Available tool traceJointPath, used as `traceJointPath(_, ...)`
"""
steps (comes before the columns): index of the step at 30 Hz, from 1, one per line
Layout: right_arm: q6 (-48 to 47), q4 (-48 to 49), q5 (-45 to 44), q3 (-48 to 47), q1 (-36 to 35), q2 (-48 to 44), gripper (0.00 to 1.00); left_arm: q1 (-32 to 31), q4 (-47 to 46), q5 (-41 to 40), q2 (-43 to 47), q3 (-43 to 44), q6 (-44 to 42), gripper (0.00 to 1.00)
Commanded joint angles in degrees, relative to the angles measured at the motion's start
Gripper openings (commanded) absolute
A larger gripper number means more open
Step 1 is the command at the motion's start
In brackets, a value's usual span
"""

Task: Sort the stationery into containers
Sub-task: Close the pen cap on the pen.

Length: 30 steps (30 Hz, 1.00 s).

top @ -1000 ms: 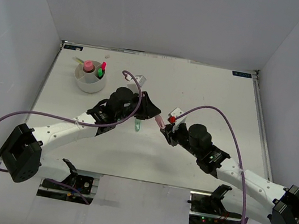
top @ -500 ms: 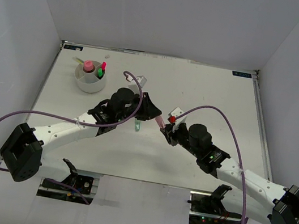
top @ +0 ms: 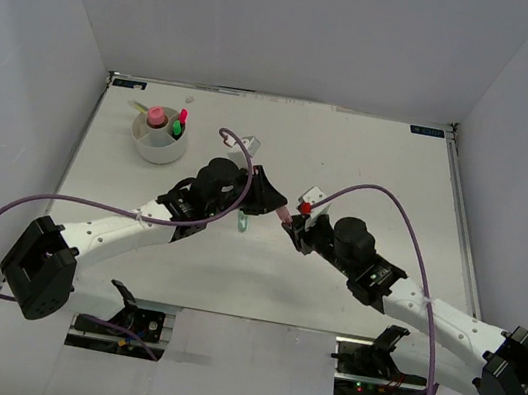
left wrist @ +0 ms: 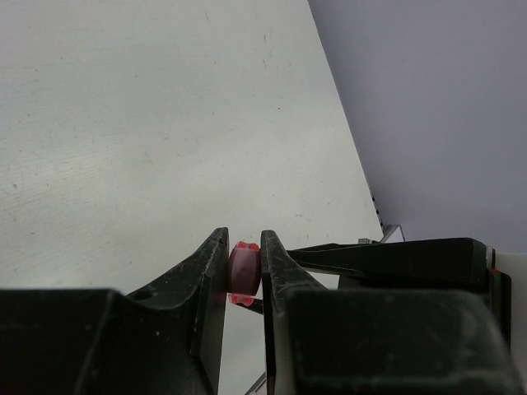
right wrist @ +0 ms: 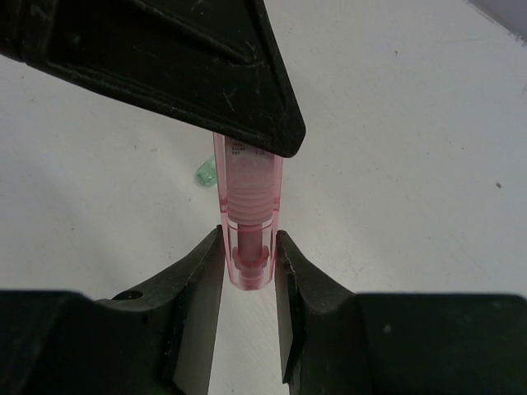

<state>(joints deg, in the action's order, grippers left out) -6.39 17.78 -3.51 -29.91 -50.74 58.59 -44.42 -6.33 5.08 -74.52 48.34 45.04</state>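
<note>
Near the far left corner of the bench (top: 391,168) sits the cup (top: 147,148), close to the left edge and a little in from the far one; a pink tube (top: 157,116), a green-capped marker (top: 176,128) and a pink pen (top: 183,115) stand in it. Well apart from it, near the bench's middle, a green marker (top: 243,222) lies flat, just left of where the arms meet. The left gripper (left wrist: 244,240) is clamped on one end of the pink marker (right wrist: 247,206); the right gripper (right wrist: 247,236) is clamped on the other end, so the marker is held above the bench between them, the gripper tips nearly touching. White bench runs from there to the right edge; walls rise along the left, far and right edges.
</note>
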Motion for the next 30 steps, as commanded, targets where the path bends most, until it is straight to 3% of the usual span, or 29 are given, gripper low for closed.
traceJointPath(1, -0.20, 4.37, -1.33, -3.22, -0.23, -0.76, 0.28, -0.93, -0.44, 1.42, -0.01, -1.14, 0.49, 0.26)
traceJointPath(30, -1.25, 3.75, -1.41, -8.23, -0.15, -0.05, 0.25, -1.19, -1.93, 3.53, -1.24, -4.57, 2.25, 0.33)
